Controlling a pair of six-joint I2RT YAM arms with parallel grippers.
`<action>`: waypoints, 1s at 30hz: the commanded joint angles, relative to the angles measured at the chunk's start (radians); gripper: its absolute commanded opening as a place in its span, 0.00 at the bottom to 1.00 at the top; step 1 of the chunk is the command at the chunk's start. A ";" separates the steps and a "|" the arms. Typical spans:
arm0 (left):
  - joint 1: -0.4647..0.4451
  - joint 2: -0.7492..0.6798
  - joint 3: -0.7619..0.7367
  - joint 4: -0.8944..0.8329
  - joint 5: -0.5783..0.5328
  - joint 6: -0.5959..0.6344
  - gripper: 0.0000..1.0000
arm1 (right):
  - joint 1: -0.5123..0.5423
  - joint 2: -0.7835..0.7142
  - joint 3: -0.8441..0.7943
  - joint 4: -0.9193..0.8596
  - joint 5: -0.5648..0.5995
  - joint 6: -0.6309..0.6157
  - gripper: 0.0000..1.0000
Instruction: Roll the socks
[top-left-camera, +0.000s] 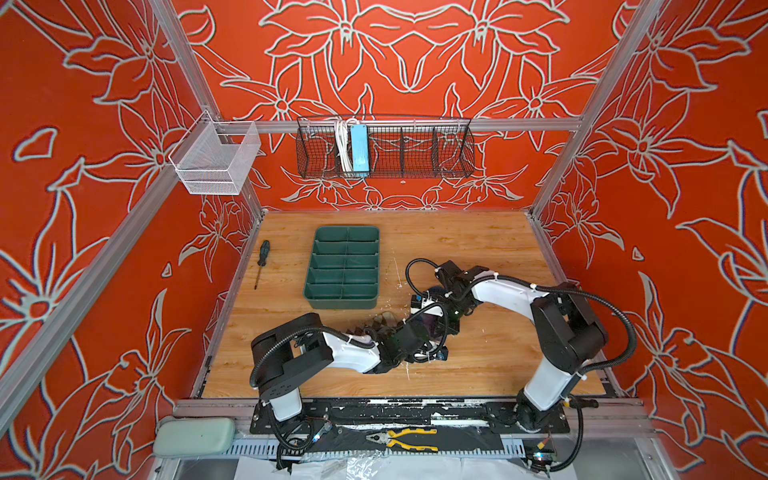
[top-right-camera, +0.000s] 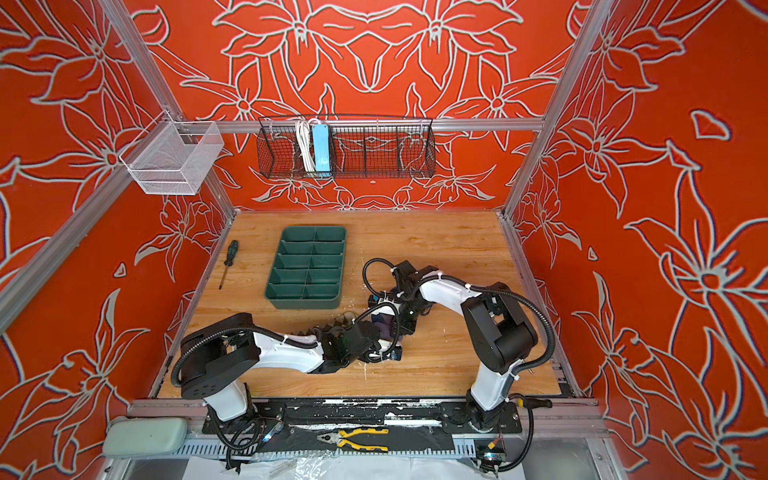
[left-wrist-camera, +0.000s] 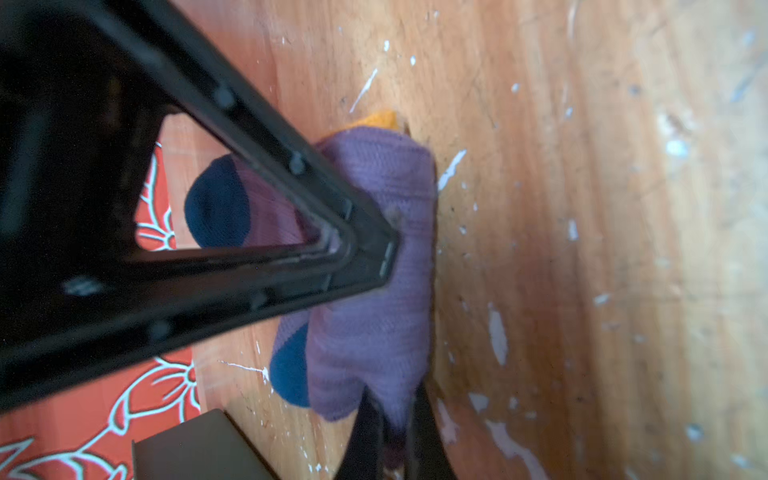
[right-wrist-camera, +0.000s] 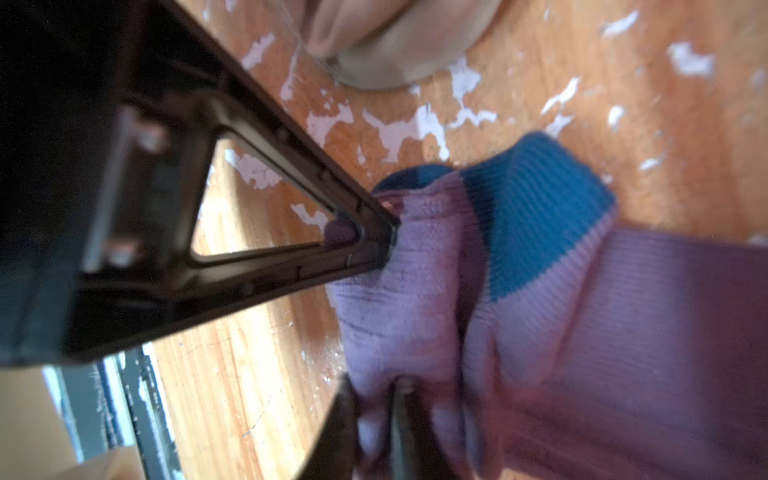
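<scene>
Pressure at the fold: the left gripper (left-wrist-camera: 386, 291) clamped shut on the doubled purple sock (left-wrist-camera: 374, 332) on the wooden tabletop (left-wrist-camera: 582, 208), apparently pinning it for rolling. The right gripper (right-wrist-camera: 384, 282) gripped it too. The argyle sock (top-left-camera: 384, 322) lay alongside.

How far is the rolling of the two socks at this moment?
Done: nothing fully rolled. In hand: the purple sock is folded over itself, yellow cuff peeking out beneath; the left fingers clamp it and the right fingers press into it beside a teal patch. Remaining: finishing that roll, then the argyle sock, lying unrolled under the left arm.
</scene>
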 joint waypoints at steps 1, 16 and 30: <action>-0.002 -0.011 0.049 -0.233 -0.004 -0.083 0.00 | -0.041 -0.088 -0.049 0.117 0.029 0.055 0.26; 0.043 0.094 0.429 -0.850 0.306 -0.302 0.00 | -0.323 -0.590 -0.239 0.604 0.586 0.611 0.57; 0.194 0.329 0.767 -1.183 0.667 -0.395 0.00 | -0.320 -1.113 -0.388 0.228 -0.036 0.049 0.58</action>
